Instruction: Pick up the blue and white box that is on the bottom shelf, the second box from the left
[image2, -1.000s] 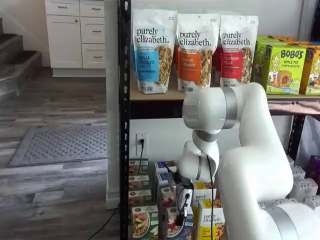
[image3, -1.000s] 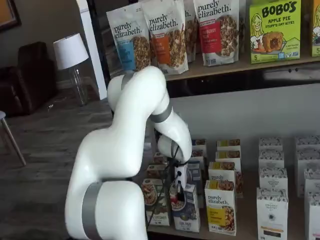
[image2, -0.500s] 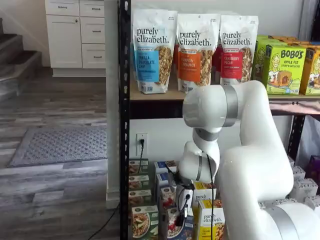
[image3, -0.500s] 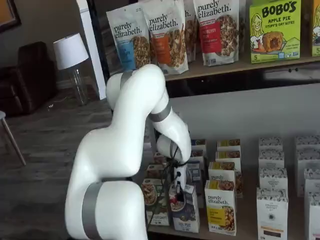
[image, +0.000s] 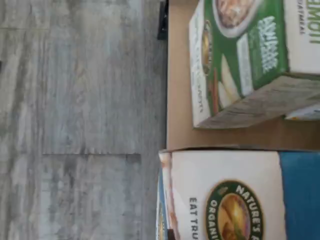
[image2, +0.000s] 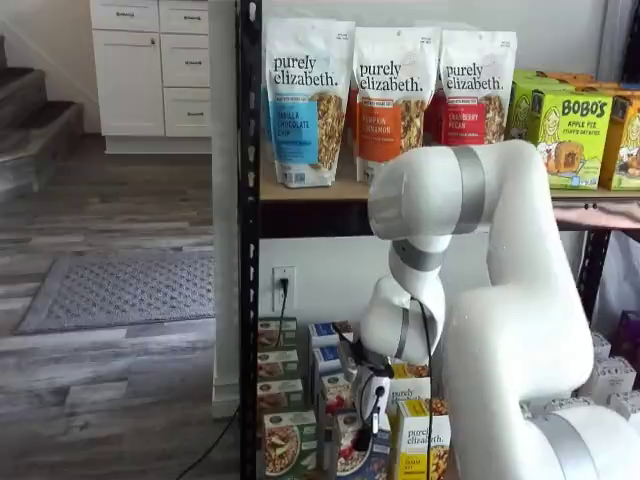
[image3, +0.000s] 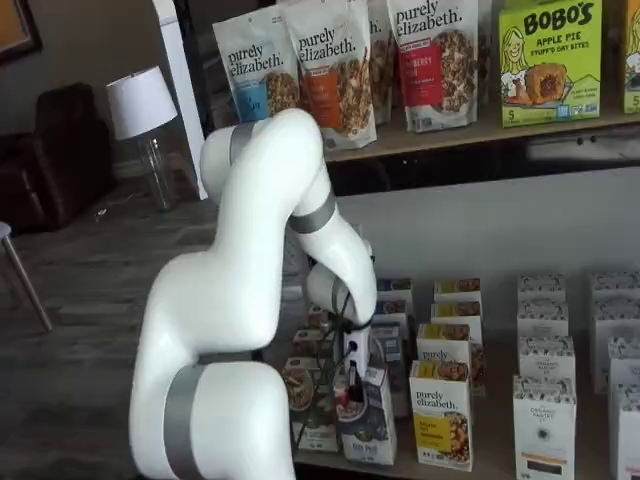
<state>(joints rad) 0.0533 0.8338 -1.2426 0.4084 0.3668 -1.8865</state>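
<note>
Gripper clamped on the blue and white box at the front of the bottom shelf.

Nearest the cameras, the white arm (image3: 230, 330) fills the foreground and bends down to the bottom shelf (image3: 480, 468), where the gripper (image3: 352, 385) is closed on the top of the blue and white box (image3: 368, 425); in a shelf view the box tilts, its top leaning toward the yellow carton (image3: 441, 415) just beside it. On its other side stands the green carton (image2: 290, 444), close to the rack's black post (image2: 248, 240). The wrist view shows the box's white top with a round green emblem, and the green carton beyond it on the tan shelf board. Behind the front row, more small cartons line up in both shelf views. Farther up, the tan board tier carries three granola pouches (image2: 388, 100) and green Bobo's boxes (image2: 560, 125).
</note>
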